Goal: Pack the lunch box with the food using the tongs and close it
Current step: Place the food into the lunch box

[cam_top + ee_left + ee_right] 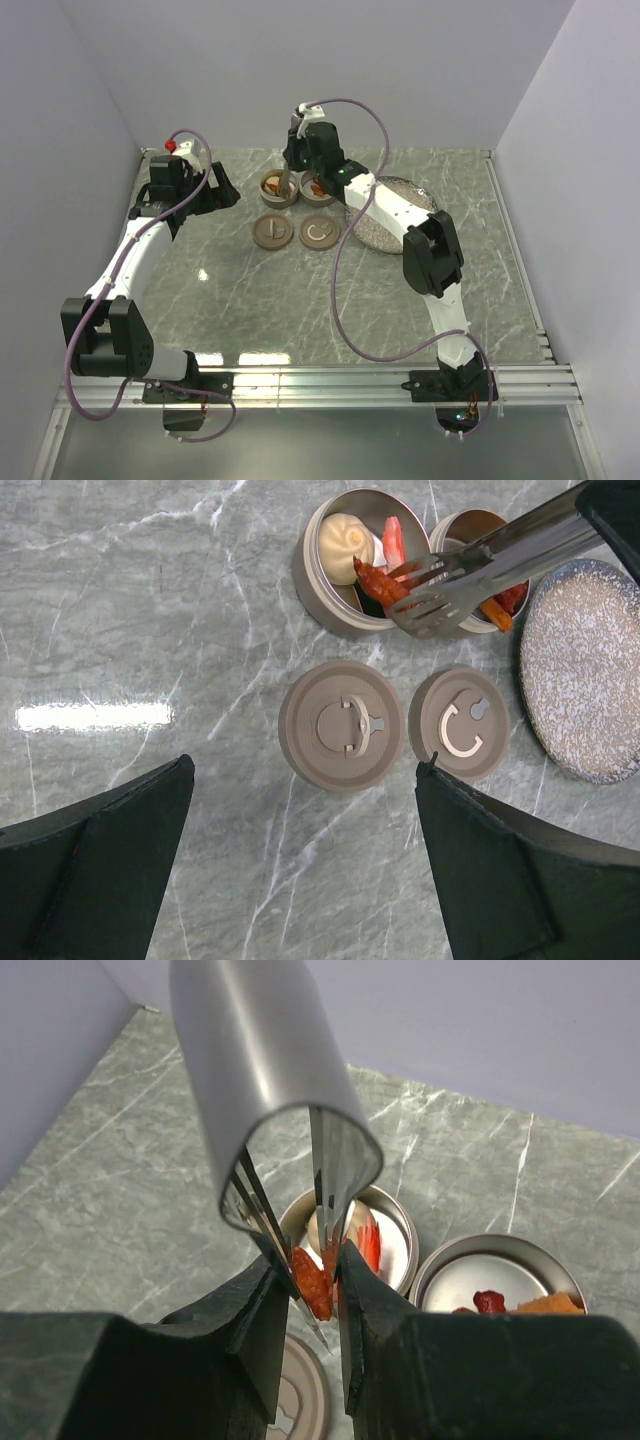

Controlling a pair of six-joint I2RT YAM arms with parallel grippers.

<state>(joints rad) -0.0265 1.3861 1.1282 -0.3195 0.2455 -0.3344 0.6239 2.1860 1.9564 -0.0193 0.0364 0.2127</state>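
Plate (pixel 585 670) cropped by frame edge; tongs (pixel 500 555) partly cover tin (pixel 475 525).

Passage and obstruction on the marble table (pixel 270 310). Bare surface runs along the near and left edges. Toward the far edge, the left tin (pixel 345 575), the right tin (pixel 465 535), the larger lid (pixel 342 726), the smaller lid (pixel 460 723) and a speckled plate (pixel 585 670) stand close together. The right arm (pixel 400 225) spans the plate. The tongs (pixel 500 558) slant over both tin mouths, barring descent from above.

Overhead rear view; both wrist views on tins (pixel 322 605)
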